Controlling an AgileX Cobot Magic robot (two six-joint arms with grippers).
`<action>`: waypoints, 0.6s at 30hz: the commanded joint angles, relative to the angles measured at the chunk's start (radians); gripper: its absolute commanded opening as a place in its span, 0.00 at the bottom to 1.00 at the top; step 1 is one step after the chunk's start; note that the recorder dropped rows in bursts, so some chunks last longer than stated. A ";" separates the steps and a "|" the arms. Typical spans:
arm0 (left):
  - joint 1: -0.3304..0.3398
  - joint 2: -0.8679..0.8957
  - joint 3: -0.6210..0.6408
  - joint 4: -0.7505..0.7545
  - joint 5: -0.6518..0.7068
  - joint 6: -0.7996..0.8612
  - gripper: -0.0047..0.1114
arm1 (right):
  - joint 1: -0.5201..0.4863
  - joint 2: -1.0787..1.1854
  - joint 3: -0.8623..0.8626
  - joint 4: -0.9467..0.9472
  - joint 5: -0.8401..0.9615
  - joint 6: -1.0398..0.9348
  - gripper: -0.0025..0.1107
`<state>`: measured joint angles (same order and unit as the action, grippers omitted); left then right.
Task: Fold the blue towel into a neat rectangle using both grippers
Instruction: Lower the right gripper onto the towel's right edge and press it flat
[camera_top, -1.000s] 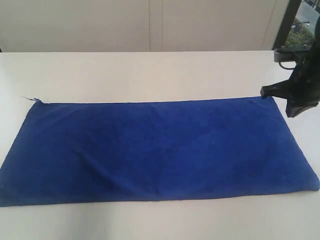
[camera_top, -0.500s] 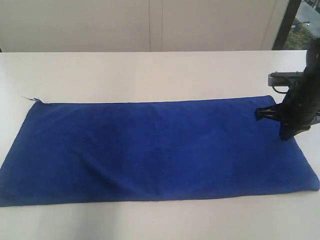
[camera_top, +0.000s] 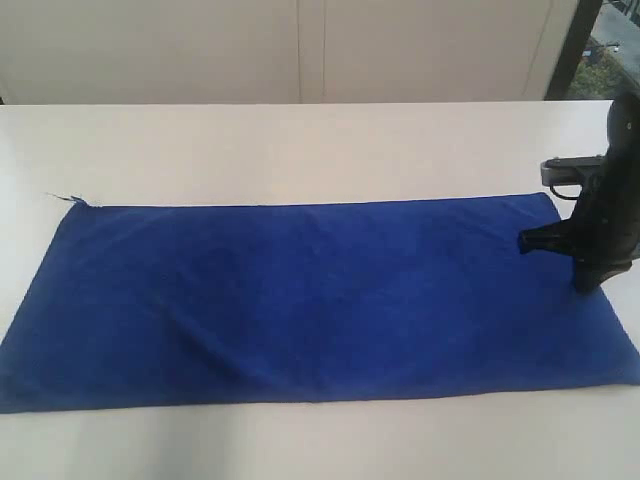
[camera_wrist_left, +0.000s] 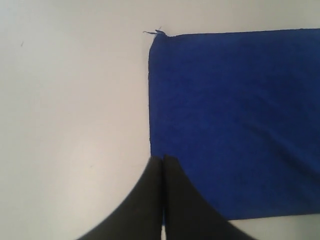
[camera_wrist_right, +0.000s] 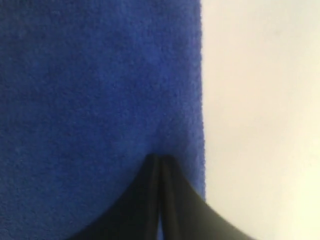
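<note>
White table (camera_top: 300, 140), blue towel (camera_top: 300, 290) laid flat; left gripper (camera_wrist_left: 163, 159), right gripper (camera_wrist_right: 159, 159) closed, empty. Jaws should be opened before edges are pinched.

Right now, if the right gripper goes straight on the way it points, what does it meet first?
The blue towel, just inside its short edge. The shut right gripper looks nearly on it, though depth is unclear.
</note>
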<state>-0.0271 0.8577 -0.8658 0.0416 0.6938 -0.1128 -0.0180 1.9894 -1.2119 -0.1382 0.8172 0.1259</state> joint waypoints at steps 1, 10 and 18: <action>-0.004 -0.009 -0.002 -0.006 0.012 -0.005 0.04 | -0.007 0.012 0.016 -0.083 0.048 0.040 0.02; -0.004 -0.009 -0.002 -0.006 0.014 -0.003 0.04 | -0.007 0.012 0.016 -0.127 0.086 0.063 0.02; -0.004 -0.009 -0.002 -0.006 0.014 -0.003 0.04 | -0.007 -0.005 0.016 -0.118 0.088 0.067 0.02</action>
<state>-0.0271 0.8577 -0.8658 0.0416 0.6956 -0.1128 -0.0180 1.9918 -1.2058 -0.2493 0.8811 0.1834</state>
